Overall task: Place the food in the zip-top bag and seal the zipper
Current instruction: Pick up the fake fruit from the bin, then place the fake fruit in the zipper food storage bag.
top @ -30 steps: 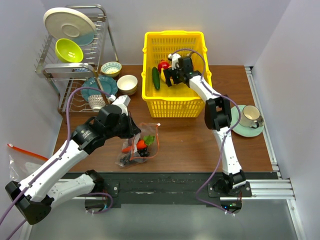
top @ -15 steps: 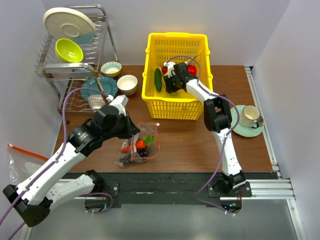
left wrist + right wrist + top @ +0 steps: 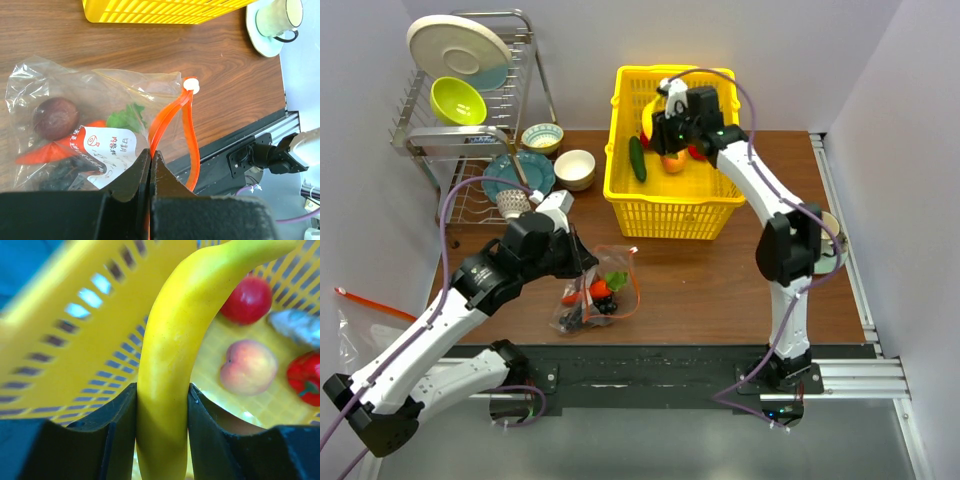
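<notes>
Fetching food: pinching banana (image 3: 170,330) in right pincer (image 3: 162,400) above yellow basket (image 3: 665,215), clamping zipper (image 3: 170,112) of zip-top bag (image 3: 75,95) on surface (image 3: 700,290) with left pincer (image 3: 150,156). Next: carrying banana across into the held mouth.

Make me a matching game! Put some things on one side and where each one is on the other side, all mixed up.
Things:
1. banana
2. cucumber
3. zipper
4. cup

Places:
A. standing on the saucer
B. pinched in the left gripper
C. held in the right gripper
D. lying in the yellow basket

Pairs: 1-C, 2-D, 3-B, 4-A
</notes>
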### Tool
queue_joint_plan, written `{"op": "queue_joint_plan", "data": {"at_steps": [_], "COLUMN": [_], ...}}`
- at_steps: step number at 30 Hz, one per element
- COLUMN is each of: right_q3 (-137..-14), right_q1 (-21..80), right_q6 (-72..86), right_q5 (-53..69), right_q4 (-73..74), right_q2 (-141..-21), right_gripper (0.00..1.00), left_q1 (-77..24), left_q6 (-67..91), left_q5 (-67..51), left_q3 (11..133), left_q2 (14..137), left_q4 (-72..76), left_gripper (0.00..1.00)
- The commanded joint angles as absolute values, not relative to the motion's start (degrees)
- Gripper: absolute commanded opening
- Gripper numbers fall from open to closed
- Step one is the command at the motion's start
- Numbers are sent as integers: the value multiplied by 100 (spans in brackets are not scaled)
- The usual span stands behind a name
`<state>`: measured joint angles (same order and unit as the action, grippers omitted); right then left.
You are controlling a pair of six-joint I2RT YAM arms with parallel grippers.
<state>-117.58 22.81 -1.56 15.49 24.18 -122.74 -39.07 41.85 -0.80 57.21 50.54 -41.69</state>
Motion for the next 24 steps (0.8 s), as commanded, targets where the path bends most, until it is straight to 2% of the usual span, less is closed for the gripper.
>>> {"op": "queue_joint_plan", "data": {"at_steps": [1,12,18,24], "right_q3": [-11444,-8439,-7209,-5714], "right_q1": [2285,2469,3172,4068], "right_q6": [158,1388,1634,2750], "right_q5": [2108,3787,3919,4000], "right_q4": [2250,1003,1012,-191], "right_q2": [-11305,-8222,-7120,-6180], "right_gripper": [16,15,15,15], "left_q1": [-3920,-3911,-3920,-3911], "left_q6": [4192,4236,4201,4175], "left_q5": [-18,-79,-149,-150], "left_q3": [5845,5695,5634,5520], "left_q2": [4904,4685,4702,4676], "left_q4": [-4069,-4043,-4034,-4025], "left_gripper": [0,0,0,0]}}
